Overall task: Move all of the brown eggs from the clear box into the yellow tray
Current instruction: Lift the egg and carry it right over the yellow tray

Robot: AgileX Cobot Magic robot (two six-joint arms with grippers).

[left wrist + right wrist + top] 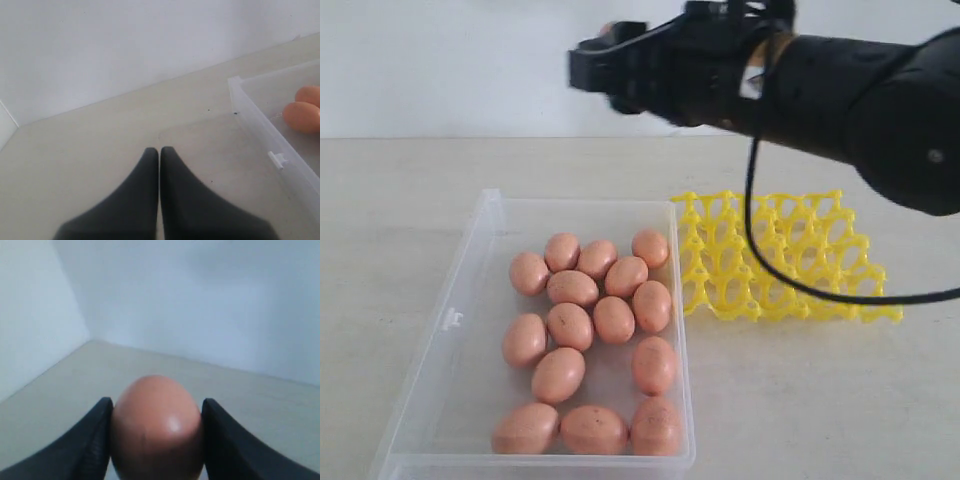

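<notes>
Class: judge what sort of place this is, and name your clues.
Probably a robotics lab bench: plain pale table, blank wall, a black arm whose right end effector grips a brown egg, a clear box of eggs beside a yellow tray.

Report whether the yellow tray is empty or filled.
Empty: no egg in any visible cup of the tray. The eggs lie in the box; the right pincer holds one.

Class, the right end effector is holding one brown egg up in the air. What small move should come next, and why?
Probably carry the egg over the yellow tray and lower it toward a cup: the right end effector grips it high, and the tray looks empty.
</notes>
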